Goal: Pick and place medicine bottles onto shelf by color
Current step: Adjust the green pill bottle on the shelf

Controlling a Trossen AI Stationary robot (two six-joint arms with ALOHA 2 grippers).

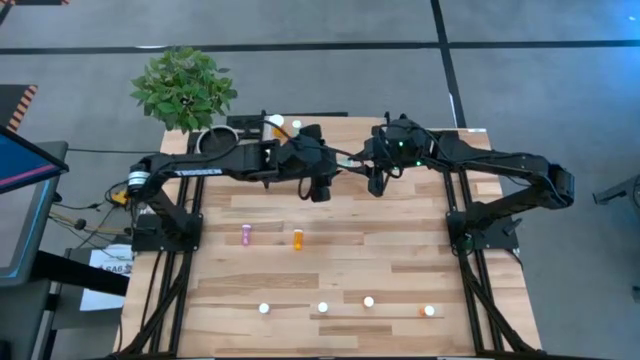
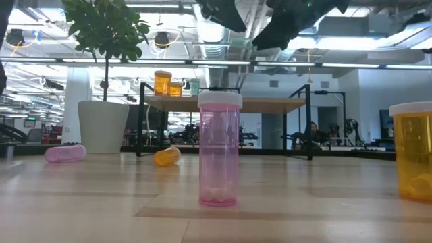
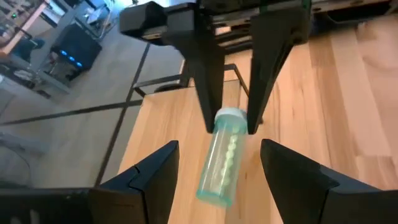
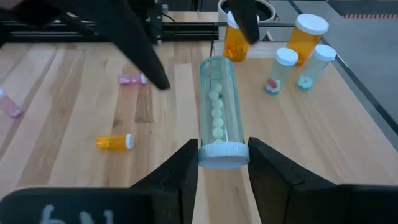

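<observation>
Overhead, a leafy green plant in a white pot [image 1: 183, 88] stands at the far left corner of the light wood-plank desk [image 1: 350, 255]. Next comes the left gripper [image 1: 320, 190], over the far middle of the desk, then the right gripper [image 1: 376, 186] just beside it; from this height only a bit of a teal bottle shows between them. The wrist views fill that in. The left wrist view shows the left gripper [image 3: 219, 163] with its fingers spread on either side of a clear pale teal-green medicine bottle with a white cap [image 3: 221, 163], not touching it, while the other arm's two dark fingers clamp the bottle at its capped end. The right wrist view confirms this: the right gripper [image 4: 223, 163] pinches the same teal-green bottle [image 4: 219, 118] by its white cap, a row of pale pills visible inside, the body pointing away toward the left gripper.

The right wrist view shows the top of the small wooden shelf [image 4: 292, 118], bearing two orange bottles and two small clear ones. The high view shows a pink bottle [image 1: 246, 235] and an orange bottle [image 1: 297, 239] lying mid-desk, and four capped bottles along the near edge. The low view adds an upright pink bottle [image 2: 219, 148] close up, an orange one [image 2: 413, 152] at the right edge.
</observation>
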